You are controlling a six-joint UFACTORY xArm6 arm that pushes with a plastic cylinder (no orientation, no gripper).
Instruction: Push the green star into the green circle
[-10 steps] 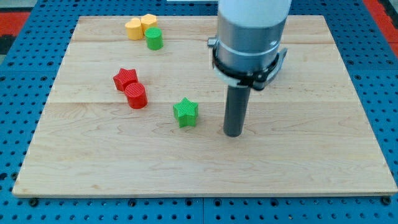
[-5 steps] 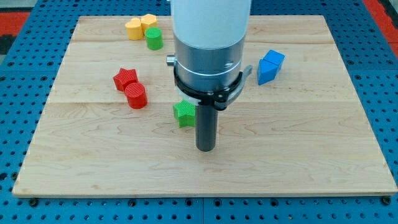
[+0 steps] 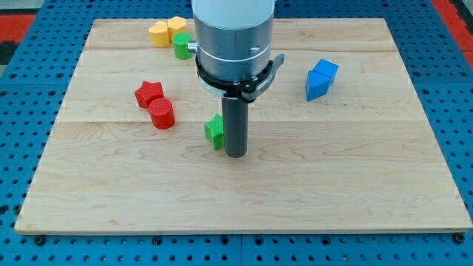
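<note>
My tip (image 3: pixel 236 154) sits against the green star (image 3: pixel 214 131), on its right and slightly below. Green circle (image 3: pixel 182 46) lies up-left across the worktop (image 3: pixel 369 185), so I push that way. No jaws here, only a rod.

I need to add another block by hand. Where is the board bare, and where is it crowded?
Bare: the whole strip along the view's bottom, below my tip and the green star; also the view's right, below the blue block. Crowded: the view's top-left, with yellow blocks, green circle, red blocks.
</note>
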